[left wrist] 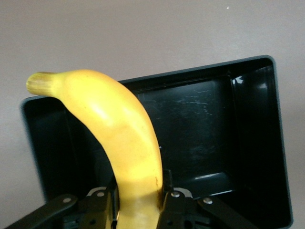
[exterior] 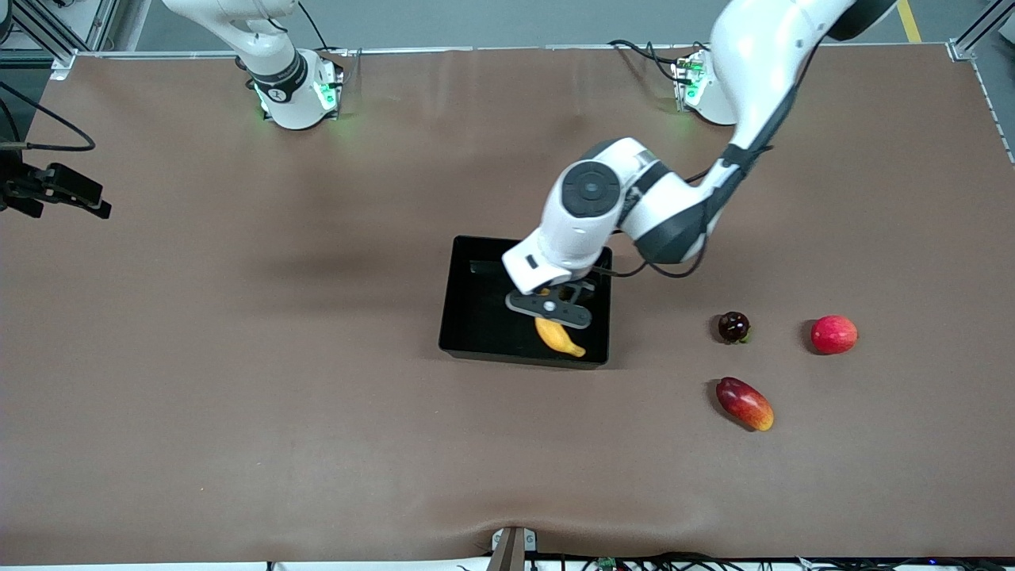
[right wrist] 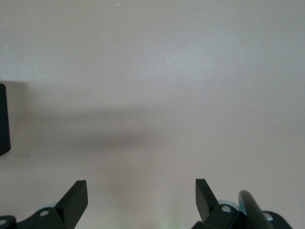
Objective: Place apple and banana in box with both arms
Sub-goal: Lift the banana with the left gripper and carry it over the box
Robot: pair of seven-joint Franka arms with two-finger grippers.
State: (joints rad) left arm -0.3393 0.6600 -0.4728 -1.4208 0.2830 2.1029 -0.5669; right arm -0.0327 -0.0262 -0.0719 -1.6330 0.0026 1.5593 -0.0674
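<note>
My left gripper (exterior: 550, 319) is shut on the yellow banana (exterior: 561, 336) and holds it over the black box (exterior: 464, 317). The banana's free end points down toward the box wall nearer the front camera. In the left wrist view the fingers (left wrist: 172, 192) clamp the banana (left wrist: 119, 138) above the bare floor of the box (left wrist: 209, 133). The small dark red apple (exterior: 733, 326) lies on the table toward the left arm's end, apart from the box. My right gripper (right wrist: 141, 191) is open and empty over bare table.
A pinkish-red round fruit (exterior: 833, 334) lies beside the apple, closer to the left arm's end. A red-and-yellow mango-like fruit (exterior: 744, 404) lies nearer to the front camera than the apple. My right gripper hangs above the table at the right arm's end edge.
</note>
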